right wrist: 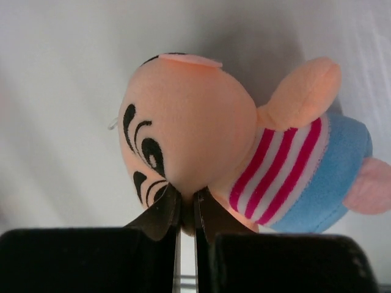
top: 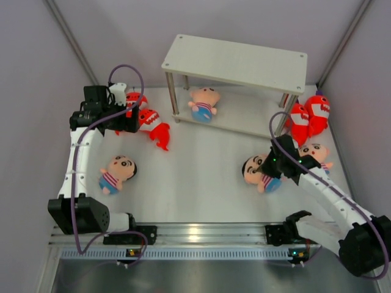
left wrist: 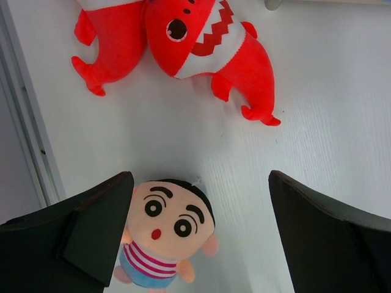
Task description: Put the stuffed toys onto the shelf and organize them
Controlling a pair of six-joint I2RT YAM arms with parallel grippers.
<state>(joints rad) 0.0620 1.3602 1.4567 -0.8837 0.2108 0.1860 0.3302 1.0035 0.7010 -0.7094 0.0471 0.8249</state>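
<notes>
We see the white two-tier shelf on thin silver legs at the top centre. Its lower board holds one peach striped-shirt boy doll, head toward the upper edge. Our right gripper has its jaws almost together, pinching the face of a second boy doll. This doll is right of centre overhead, head left, blue shorts right, long axis across the frame. Our left gripper gapes wide, holding nothing. A third boy doll shows upright at lower centre between its fingers, with two red shark plushes at the top.
</notes>
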